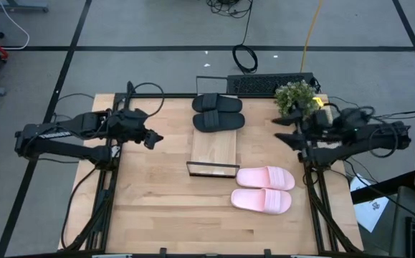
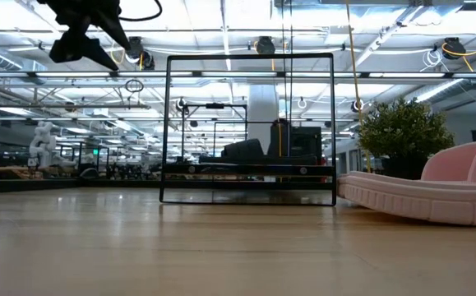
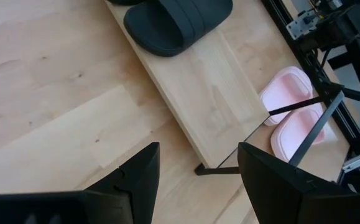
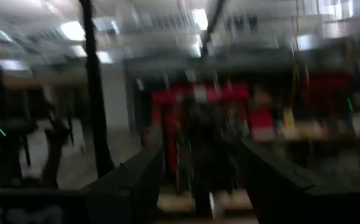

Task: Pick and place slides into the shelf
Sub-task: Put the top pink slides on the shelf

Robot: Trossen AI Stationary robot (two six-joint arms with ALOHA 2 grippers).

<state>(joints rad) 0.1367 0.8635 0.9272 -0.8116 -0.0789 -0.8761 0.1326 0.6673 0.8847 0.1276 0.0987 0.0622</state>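
Pink slides [image 1: 264,189] are seen lying side by side on the wooden surface [image 1: 157,208], just beyond the framed end of the shelf [image 1: 214,147], toward the right arm's side; in the low view one of them fills the near right edge. Black slides [image 1: 218,113] are set as a pair on the far end of the shelf, whose thin black frame [image 1: 213,170] stands upright at the opposite end. The shelf is laid lengthwise in the middle of the surface. A small potted plant [image 1: 295,97] is placed at the far right corner. The left end effector [image 1: 152,138] is held above the surface well left of the shelf, fingers spread and empty. The right end effector [image 1: 282,130] is held near the plant, fingers likewise spread, nothing gripped.
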